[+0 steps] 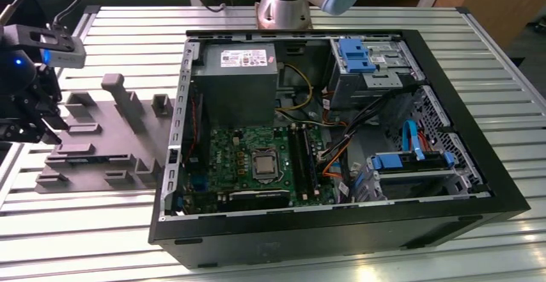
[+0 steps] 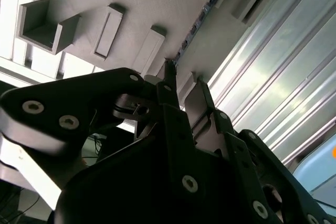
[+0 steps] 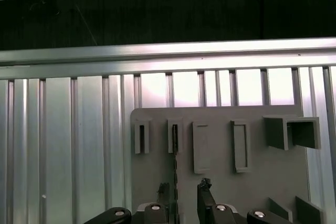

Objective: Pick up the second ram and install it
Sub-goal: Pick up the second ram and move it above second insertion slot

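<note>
While the ram (image 3: pixel 174 163) stands on edge in its fixture (image 3: pixel 283 187) slot, no part of the pick-up is done. The gripper (image 1: pixel 30 112) hangs over the fixture at the exterior view's left, well apart from the case (image 1: pixel 341 237).

- Gripper: black metal, bolted links. Fingers (image 3: pixel 205 192) spread, one each side of the ram and not clamped on it. One sits just beside the stick, the other stands off.
- Ram (image 2: pixel 193 27): thin dark board, seen edge-on as a narrow line in both wrist views.
- Fixture: matte grey plastic with moulded pockets and upright posts.
- Motherboard (image 1: pixel 247 160): green, flat in the case, with long black slots (image 1: pixel 300 157). Whether any slot is filled, I cannot tell.
- Table (image 1: pixel 128 26): bright ribbed aluminium slats.
- Left to do, by my reckoning: grip, lift, carry, seat.
</note>
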Controlling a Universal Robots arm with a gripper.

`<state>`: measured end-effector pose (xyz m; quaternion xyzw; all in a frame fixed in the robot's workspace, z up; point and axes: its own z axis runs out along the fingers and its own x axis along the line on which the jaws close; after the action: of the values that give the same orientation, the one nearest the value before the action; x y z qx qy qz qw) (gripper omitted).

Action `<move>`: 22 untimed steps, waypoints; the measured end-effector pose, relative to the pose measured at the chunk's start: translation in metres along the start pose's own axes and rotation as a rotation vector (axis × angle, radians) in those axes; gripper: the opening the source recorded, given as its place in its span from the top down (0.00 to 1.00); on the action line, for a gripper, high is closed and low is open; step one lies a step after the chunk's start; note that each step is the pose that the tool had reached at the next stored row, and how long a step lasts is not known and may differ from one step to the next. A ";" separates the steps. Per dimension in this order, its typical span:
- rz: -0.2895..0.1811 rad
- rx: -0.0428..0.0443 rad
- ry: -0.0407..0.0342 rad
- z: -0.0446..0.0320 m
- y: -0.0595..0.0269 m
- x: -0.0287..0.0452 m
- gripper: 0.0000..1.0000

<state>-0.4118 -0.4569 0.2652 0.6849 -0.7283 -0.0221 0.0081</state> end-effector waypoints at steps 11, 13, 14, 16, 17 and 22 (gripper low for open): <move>-0.001 0.0001 0.0000 0.0153 -0.0009 0.0035 0.65; -0.001 -0.0002 0.0002 0.0161 -0.0010 0.0044 0.65; 0.000 -0.0002 0.0002 0.0161 -0.0010 0.0044 0.65; 0.000 -0.0001 0.0001 0.0161 -0.0010 0.0044 0.65; -0.001 0.0000 0.0000 0.0163 -0.0010 0.0045 0.65; -0.001 0.0000 0.0000 0.0222 -0.0013 0.0046 0.65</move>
<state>-0.4117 -0.4611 0.2428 0.6851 -0.7281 -0.0222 0.0081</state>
